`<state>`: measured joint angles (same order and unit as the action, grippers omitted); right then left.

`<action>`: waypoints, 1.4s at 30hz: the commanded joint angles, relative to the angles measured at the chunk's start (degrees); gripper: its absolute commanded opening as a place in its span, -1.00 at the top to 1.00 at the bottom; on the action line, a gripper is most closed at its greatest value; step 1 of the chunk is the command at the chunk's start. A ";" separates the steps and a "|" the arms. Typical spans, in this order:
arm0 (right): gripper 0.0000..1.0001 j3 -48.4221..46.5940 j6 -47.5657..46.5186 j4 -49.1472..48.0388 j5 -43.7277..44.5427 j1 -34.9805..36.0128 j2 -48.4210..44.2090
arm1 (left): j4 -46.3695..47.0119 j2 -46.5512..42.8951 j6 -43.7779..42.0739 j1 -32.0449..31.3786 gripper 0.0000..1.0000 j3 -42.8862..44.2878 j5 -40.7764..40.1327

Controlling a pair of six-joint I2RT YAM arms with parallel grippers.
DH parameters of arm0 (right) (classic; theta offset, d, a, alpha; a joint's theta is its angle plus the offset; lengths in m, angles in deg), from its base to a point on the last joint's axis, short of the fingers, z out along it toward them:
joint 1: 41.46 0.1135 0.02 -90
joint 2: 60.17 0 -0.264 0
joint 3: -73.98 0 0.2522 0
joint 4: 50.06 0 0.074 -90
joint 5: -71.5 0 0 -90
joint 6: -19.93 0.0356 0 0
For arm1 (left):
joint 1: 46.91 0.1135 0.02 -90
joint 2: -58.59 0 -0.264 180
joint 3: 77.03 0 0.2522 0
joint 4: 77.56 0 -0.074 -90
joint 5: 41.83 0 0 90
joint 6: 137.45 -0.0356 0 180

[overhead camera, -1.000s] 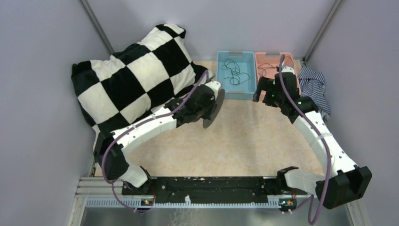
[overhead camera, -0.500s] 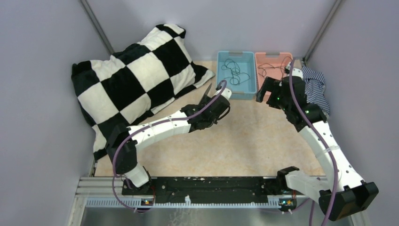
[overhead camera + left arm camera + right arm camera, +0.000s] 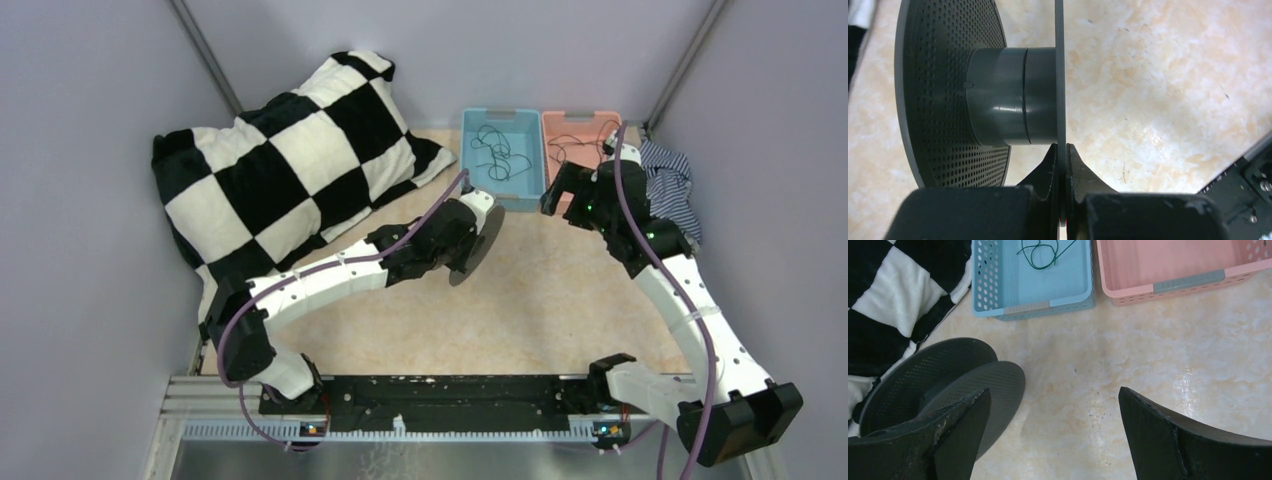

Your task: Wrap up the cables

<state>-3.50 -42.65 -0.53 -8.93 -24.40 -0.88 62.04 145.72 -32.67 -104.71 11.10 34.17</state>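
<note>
Thin black cables [image 3: 497,152] lie tangled in the blue bin [image 3: 469,165], and another cable [image 3: 572,146] lies in the pink bin [image 3: 580,116]. My left gripper [image 3: 1061,150] is shut on one flange of a dark round spool [image 3: 1013,95] with perforated discs, holding it over the table just in front of the blue bin. No cable shows on the spool's hub. My right gripper [image 3: 1054,392] hangs open over bare table in front of the pink bin, with the spool [image 3: 948,375] at its left. One cable [image 3: 1040,251] shows in the blue bin in the right wrist view.
A black-and-white checkered pillow [image 3: 290,150] fills the back left, close to the spool. A striped cloth [image 3: 668,175] lies in the back right corner beside the pink bin. Grey walls close in both sides.
The left arm has swung the spool slightly to the right and toward the near side of the table, turning it a little. The right gripper rose slightly, still open.
</note>
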 commanded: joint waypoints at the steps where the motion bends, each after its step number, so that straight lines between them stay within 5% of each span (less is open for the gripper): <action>1: -0.97 0.11 1.10 -2.28 -1.51 -0.12 0.34 | 4.83 -0.62 -4.62 -0.21 1.00 -0.18 9.35; 18: -0.97 0.45 0.79 -1.40 -0.86 -0.18 -0.34 | 3.90 0.60 -7.04 -0.21 1.00 -2.28 7.82; 30: -0.97 0.38 0.79 -1.26 -0.76 -0.20 -0.37 | 1.84 1.58 -6.58 -0.21 0.12 -0.75 8.20; 42: -0.97 0.57 0.79 -1.67 -0.91 -0.13 0.02 | 0.90 1.47 -8.19 -0.16 -0.19 1.33 9.25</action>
<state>-3.04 -42.34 -0.73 -9.72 -24.40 -0.47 62.06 147.89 -39.84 -104.82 9.37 42.63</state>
